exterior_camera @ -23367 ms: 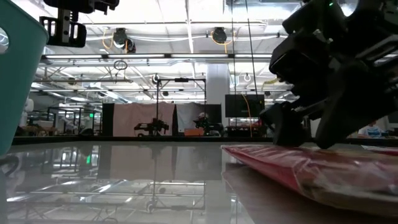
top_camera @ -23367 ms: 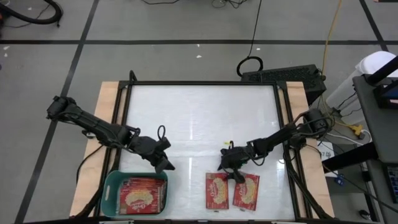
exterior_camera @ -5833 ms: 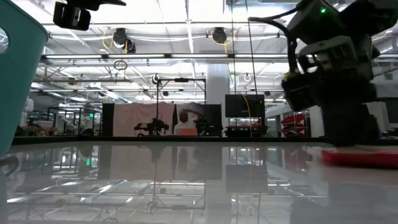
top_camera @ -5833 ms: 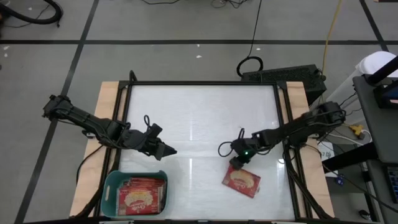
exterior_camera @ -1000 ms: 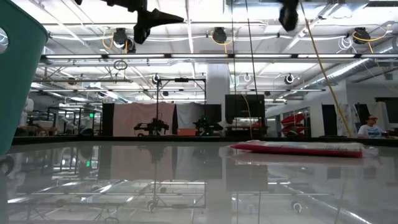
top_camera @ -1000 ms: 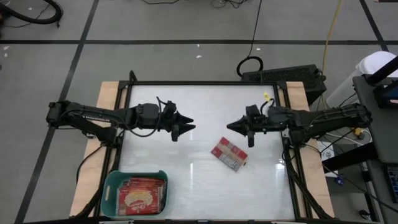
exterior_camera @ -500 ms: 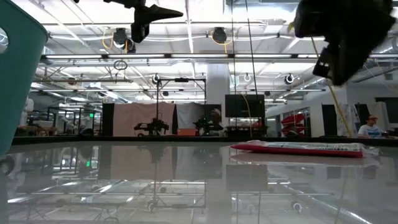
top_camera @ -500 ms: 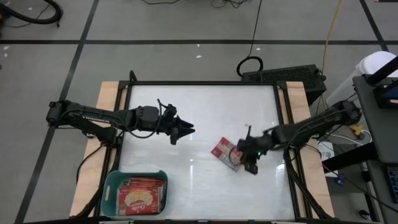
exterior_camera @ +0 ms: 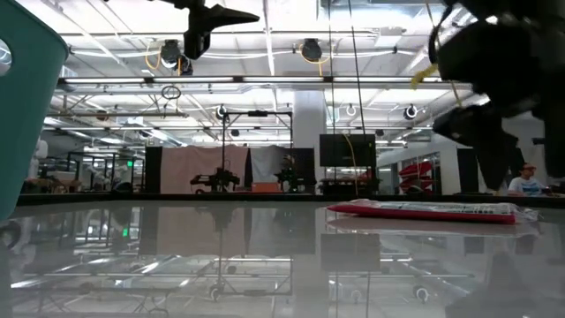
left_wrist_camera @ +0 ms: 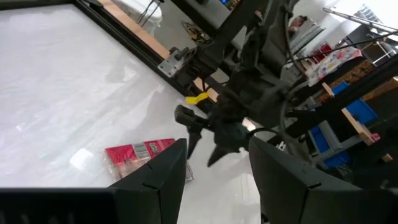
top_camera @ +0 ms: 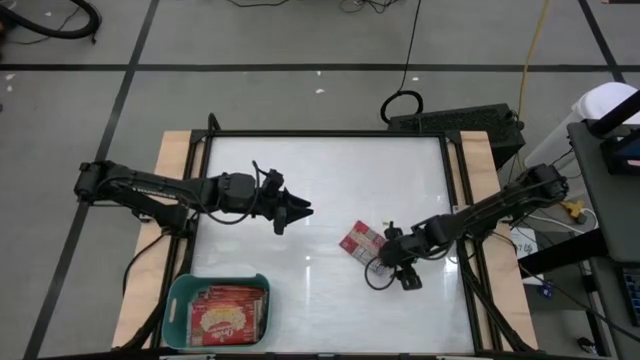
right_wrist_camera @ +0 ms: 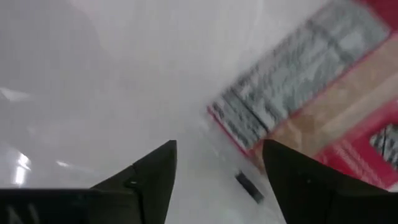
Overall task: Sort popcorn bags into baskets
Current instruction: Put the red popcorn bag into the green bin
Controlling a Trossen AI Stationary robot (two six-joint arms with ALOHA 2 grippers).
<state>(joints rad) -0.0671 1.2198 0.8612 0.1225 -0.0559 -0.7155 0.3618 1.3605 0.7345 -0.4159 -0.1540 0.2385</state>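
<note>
Right of centre in the high view, your right gripper (top_camera: 383,262) sat low at the near edge of the one loose bag (top_camera: 362,243), fingers spread wide with nothing between them. That bag lay flat on the surface (top_camera: 320,170), well apart from the basket (top_camera: 176,300) at lower left, which already held bags (top_camera: 227,314). Your left gripper (top_camera: 298,210) hung above mid-surface, fingers parted and empty. You looked to be at the pick-up step; next you needed to close on the bag's edge, lift, and carry it across to the basket.
</note>
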